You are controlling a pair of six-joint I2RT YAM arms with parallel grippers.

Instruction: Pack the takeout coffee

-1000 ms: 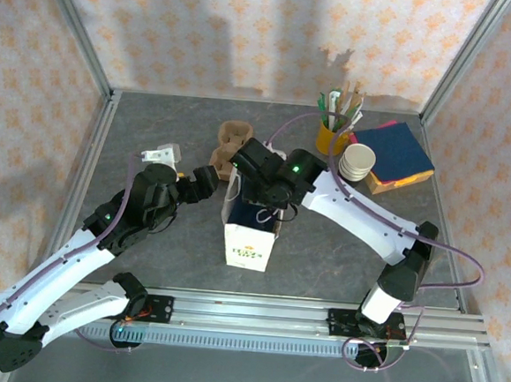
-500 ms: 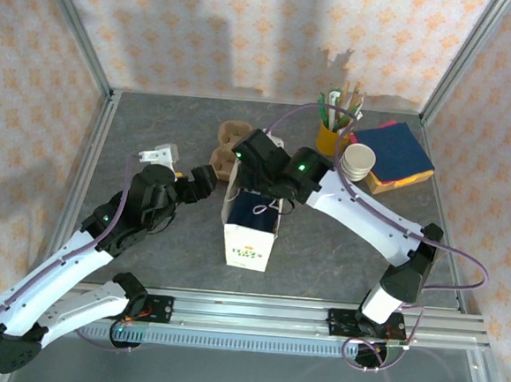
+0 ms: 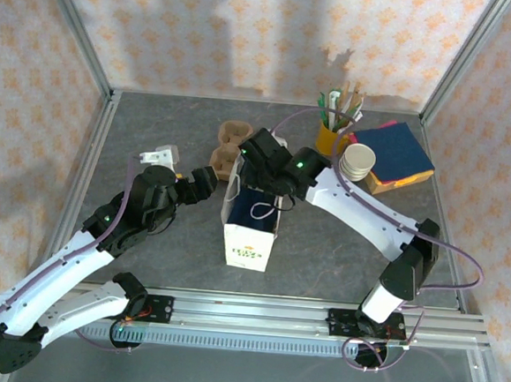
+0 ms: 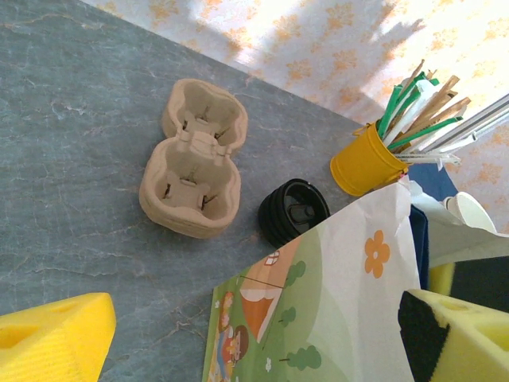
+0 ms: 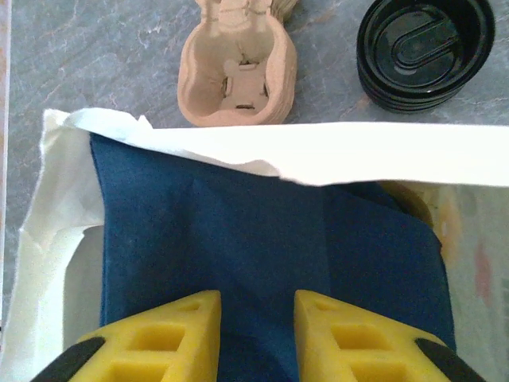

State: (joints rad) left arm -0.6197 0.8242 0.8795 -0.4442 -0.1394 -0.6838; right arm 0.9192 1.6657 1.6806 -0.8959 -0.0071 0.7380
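**Right gripper over the open bag, left gripper wide at its side**

Nearest me, the bag (image 3: pixel 249 244) stands upright with a blue napkin (image 5: pixel 238 231) lying in its mouth. The left gripper (image 3: pixel 205 180) sits at its left side, fingers (image 4: pixel 48 338) spread wide, clamping nothing. The right gripper (image 5: pixel 257 306) hangs over the mouth, its fingers a narrow gap apart above the napkin, pinching nothing I can see. Where the coffee is I cannot tell; if it is in the bag, the napkin hides it. Just behind the bag sit black lids (image 5: pixel 421 48) and a carrier (image 4: pixel 195 171); farther back are the yellow cup (image 4: pixel 364 163) and white cups (image 3: pixel 357 162). The bag looks light and unheld, so a finger snagging its rim or handle on the way out could tip it or drag it into the lids.
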